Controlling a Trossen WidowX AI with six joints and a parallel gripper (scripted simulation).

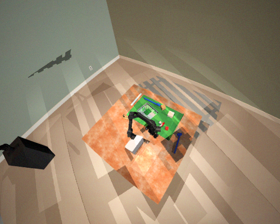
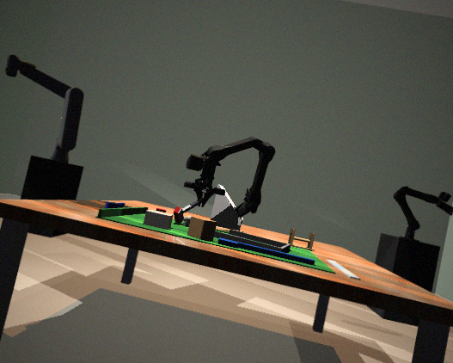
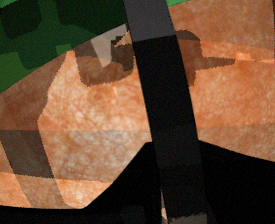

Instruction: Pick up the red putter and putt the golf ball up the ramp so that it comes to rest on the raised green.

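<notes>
It looks like a robotics workspace set up in a plain room: a black arm is mounted at a wooden counter, and further arms stand on dark pedestals. Pale plank flooring, white baseboards and a wall outlet give the room itself a domestic look.

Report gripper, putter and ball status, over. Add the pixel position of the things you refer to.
Gripper (image 1: 155, 136) (image 2: 203, 199) shut on red putter (image 1: 163, 124) (image 2: 178, 213). Golf ball (image 1: 160, 122) (image 2: 187, 221) close by its head, on green mat (image 1: 174, 120) (image 2: 128, 218). Contact unclear.
</notes>
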